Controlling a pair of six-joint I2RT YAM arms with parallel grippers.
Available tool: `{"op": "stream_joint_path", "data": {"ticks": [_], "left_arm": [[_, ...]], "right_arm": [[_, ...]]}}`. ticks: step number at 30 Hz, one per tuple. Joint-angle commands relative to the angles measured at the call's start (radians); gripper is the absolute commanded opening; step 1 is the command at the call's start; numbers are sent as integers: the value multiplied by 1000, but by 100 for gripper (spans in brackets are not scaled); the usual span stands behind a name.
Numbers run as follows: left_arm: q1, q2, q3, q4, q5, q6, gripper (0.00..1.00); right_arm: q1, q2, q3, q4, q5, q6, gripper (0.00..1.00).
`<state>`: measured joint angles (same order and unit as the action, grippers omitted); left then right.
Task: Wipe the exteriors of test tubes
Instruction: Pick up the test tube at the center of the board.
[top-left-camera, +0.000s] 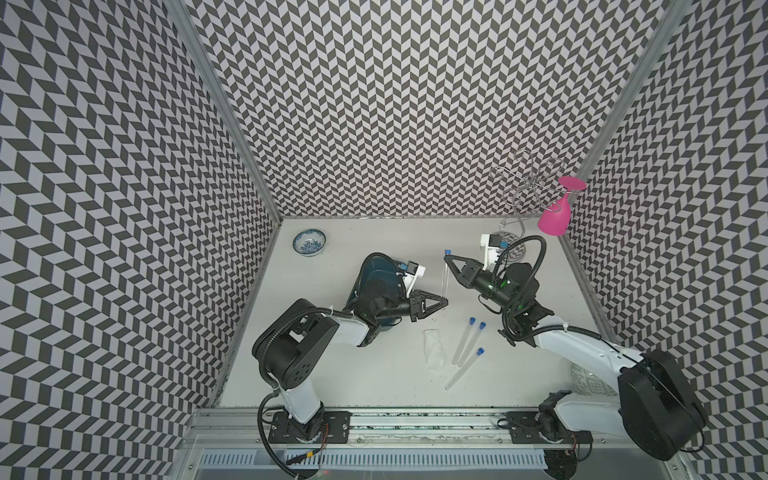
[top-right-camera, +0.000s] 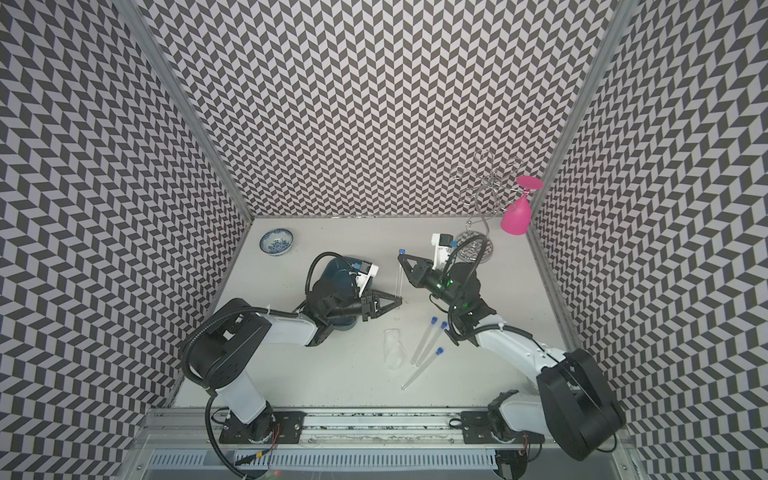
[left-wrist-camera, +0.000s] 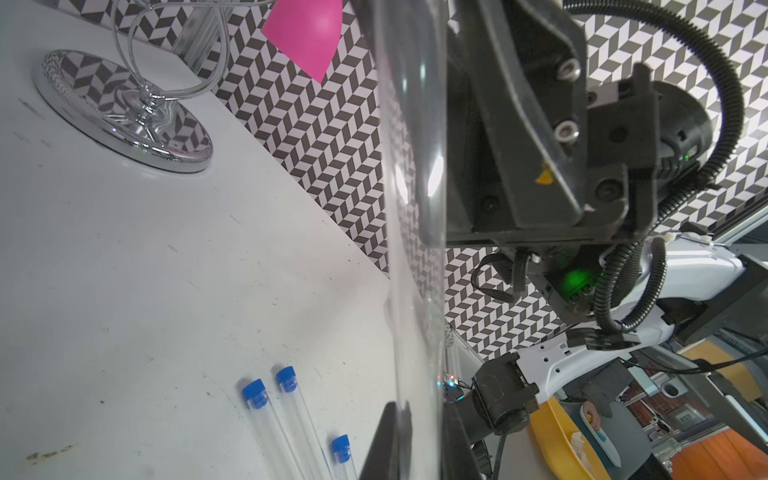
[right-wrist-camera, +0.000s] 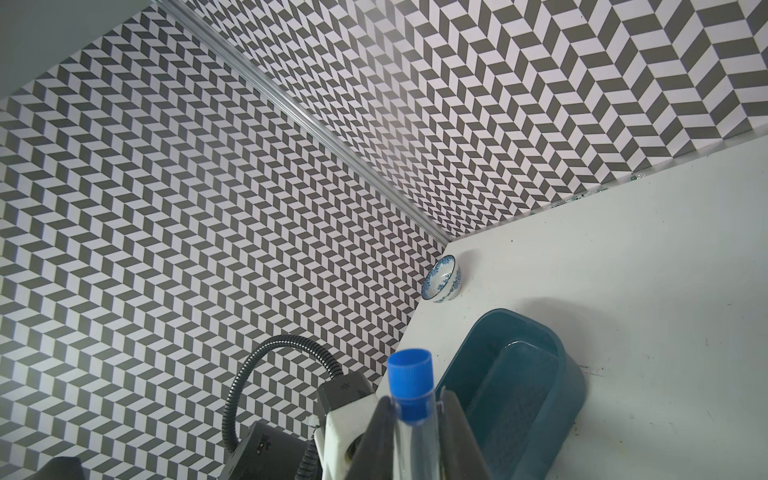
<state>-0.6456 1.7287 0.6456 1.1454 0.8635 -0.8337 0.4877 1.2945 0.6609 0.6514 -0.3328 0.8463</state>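
We see one test tube (top-left-camera: 446, 276) lifted off the white table (top-left-camera: 353, 374) near the middle of the workspace, with its blue cap pointing toward the far wall. We cannot tell how steeply it tilts.

The right gripper (top-left-camera: 447, 258) is part open around it just below the cap. The left gripper (top-left-camera: 444, 302) is closed tight on its lower, rounded end, so only the left arm grips the tube. We judge this to be a handover or a steadying hold, meant to leave the clear middle exposed for wiping.

The wipe sheet (top-left-camera: 434, 347) lies flat on the table toward the near side, touched by neither gripper, so no wiping is under way.

Just right of it, three other test tubes (top-left-camera: 464, 345) lie on the table, apparently waiting their turn.

A blue tub (top-left-camera: 376, 270) sits under the left arm. A small bowl (top-left-camera: 309, 242) stands at the far left, and a wire rack (top-left-camera: 515, 248) with a hanging pink glass (top-left-camera: 557, 216) at the far right, all well clear of the work.
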Motion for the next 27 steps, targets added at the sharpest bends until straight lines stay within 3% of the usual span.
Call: {"op": "stream_joint_path", "data": {"ticks": [1,4,7,10,16,19,23,27], "left_arm": [[-6,9,19,53,27,-11,5],[-7,3,17,42,15,-10,3],[4,-9,5,30,-2,-9,2],[34,-33,-20,26,-5,-14,2],[139,-149,-86,-104,-8,66,2],[164,-226,-71,-304,-25,194,2],[176,-292,-26,-532,-50,340,2],[187,-336,-30,-601,-70,378,3]], "right_arm": [[2,-23,-7,71,17,14,19],[5,-20,-9,66,16,10,23],[4,-29,2,17,34,-12,54],[-1,-72,28,-105,98,-65,63],[-2,-138,34,-387,238,-217,66],[-3,-107,-3,-487,160,-279,61],[21,-31,-76,-555,24,-261,53],[134,9,-143,-543,59,-235,50]]}}
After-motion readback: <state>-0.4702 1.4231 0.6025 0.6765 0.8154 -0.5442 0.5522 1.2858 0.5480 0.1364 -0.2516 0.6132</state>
